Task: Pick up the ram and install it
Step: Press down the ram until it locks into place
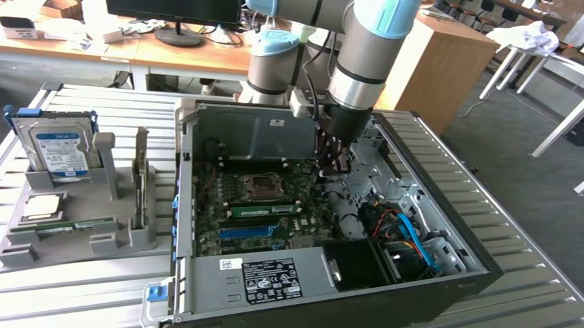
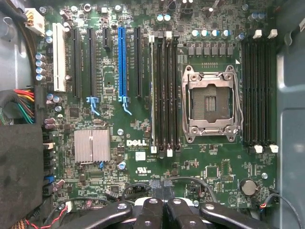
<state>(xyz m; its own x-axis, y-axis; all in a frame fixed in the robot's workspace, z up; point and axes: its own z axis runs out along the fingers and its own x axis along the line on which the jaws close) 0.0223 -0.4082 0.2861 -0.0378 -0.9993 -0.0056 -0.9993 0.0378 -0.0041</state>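
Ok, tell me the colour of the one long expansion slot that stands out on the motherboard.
Blue; the long plastic expansion slot shows best in the wrist view.

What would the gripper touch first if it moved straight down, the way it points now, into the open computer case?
Most likely the motherboard: the gripper looks straight down on it, near the memory slots beside the empty processor socket. Nothing seems to lie between, though depth is hard to judge.

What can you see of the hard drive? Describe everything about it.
The hard drive is a flat silver box with a white-and-blue label on its face. A blue frame edges its top and sides. It stands upright in the grey holder at the exterior view's left, apart from the open computer case.
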